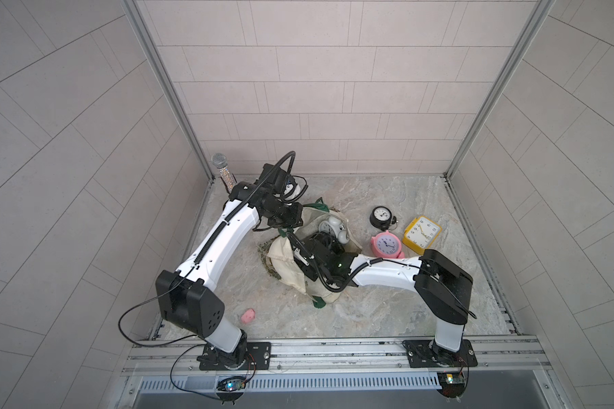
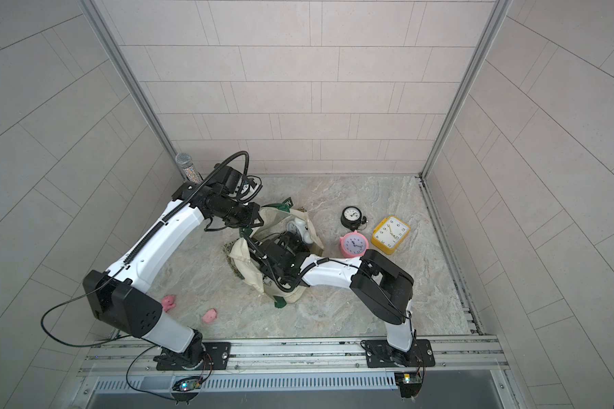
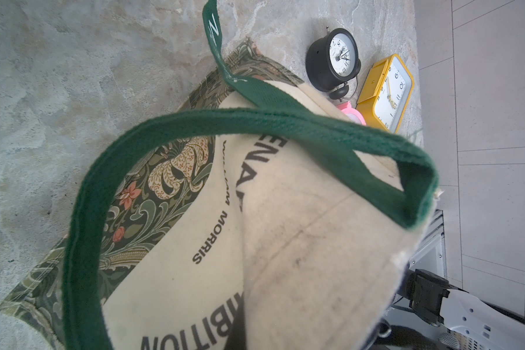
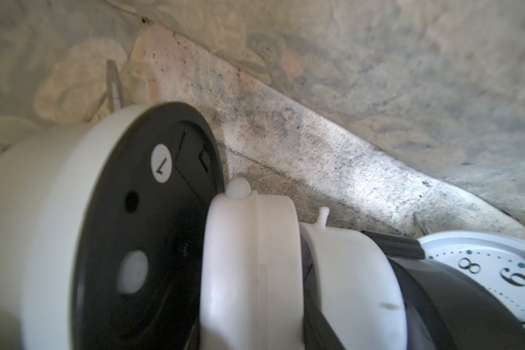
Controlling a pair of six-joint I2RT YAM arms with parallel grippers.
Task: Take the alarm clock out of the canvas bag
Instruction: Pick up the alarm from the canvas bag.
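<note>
The cream canvas bag [image 1: 284, 265] [image 2: 243, 260] lies crumpled mid-table with its mouth held open. Its dark green handle [image 3: 255, 121] loops in front of the left wrist camera, over the lettered side [image 3: 315, 242]. My left gripper [image 1: 298, 216] [image 2: 259, 220] is shut on the bag's left rim, its jaws hidden by cloth. A white alarm clock [image 1: 334, 226] [image 2: 300, 226] lies inside the mouth. My right gripper [image 1: 334, 244] [image 2: 298, 241] reaches into the bag, and a white bell [image 4: 249, 257] of the clock sits tight between its dark fingers. A second clock face [image 4: 497, 272] shows beside it.
Right of the bag, on the marble top, stand a black clock [image 1: 381, 214], a pink clock [image 1: 387, 246] and a yellow square clock [image 1: 422, 233]. A glittery microphone [image 1: 222, 170] stands at the far left corner. Pink toys [image 2: 210, 315] [image 2: 169, 301] lie near the left arm's base.
</note>
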